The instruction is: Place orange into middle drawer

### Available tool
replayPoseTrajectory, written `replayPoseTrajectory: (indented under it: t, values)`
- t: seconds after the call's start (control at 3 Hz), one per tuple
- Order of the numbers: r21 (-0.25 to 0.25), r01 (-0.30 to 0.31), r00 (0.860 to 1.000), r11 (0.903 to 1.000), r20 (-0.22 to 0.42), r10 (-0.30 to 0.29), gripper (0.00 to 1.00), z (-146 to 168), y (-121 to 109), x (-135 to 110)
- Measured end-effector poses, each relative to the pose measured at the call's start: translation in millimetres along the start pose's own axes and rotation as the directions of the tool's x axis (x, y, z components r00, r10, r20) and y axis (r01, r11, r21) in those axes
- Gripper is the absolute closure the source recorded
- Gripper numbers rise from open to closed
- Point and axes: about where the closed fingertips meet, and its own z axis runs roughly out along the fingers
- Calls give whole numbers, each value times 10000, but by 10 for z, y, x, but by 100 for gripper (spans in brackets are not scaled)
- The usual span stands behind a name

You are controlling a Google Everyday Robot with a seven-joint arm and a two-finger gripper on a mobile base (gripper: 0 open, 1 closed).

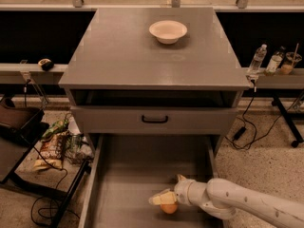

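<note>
The middle drawer is pulled far out at the bottom of the grey cabinet, its flat floor bare but for the orange. The orange lies on the drawer floor near the front right. My gripper reaches in from the right on a white arm and hangs just above the orange. Its jaws stand apart, with one pale finger over the fruit and the other pointing back. The orange is not between them.
A white bowl sits on the cabinet top. The drawer front with the black handle above is closed. Snack bags and cables lie on the floor at left. Bottles stand on the ledge at right.
</note>
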Motion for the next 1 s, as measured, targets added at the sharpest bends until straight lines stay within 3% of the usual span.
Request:
replayPoseTrajectory:
  t: [0.33, 0.67, 1.0]
  values:
    - [-219, -236, 9993, 9995, -284, 230, 0, -176, 169, -107]
    - [-33, 54, 9975, 10000, -705, -56, 0, -567, 373, -460]
    - [-167, 165, 9895, 9997, -1432, -187, 0, -976, 619, -690]
